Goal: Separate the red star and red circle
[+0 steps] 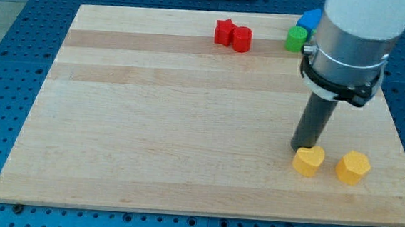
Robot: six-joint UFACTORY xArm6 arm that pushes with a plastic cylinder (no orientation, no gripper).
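a: where is my tip (302, 148) right now? is there any claw to speak of, apart or together?

b: no claw at all, just the straight rod, so nothing opens, closes or clamps. my tip rests on the wooden board (152, 124), touching or just beside the yellow heart block (308, 161), at that block's upper left edge.

a: and the pair i must split?

b: up and to the view's left of my tip, well apart from it, near the board's top edge. the red star (224, 32) comes first, and the red circle (242, 39) sits pressed against its right side. their shared line runs roughly left to right, so the seam between them faces down toward my tip.

a: what else is nearby?

b: above my tip, a green block (296, 39) and a blue block (310, 20), partly hidden by the arm. to my tip's right, past the heart, a yellow hexagon block (352, 167).
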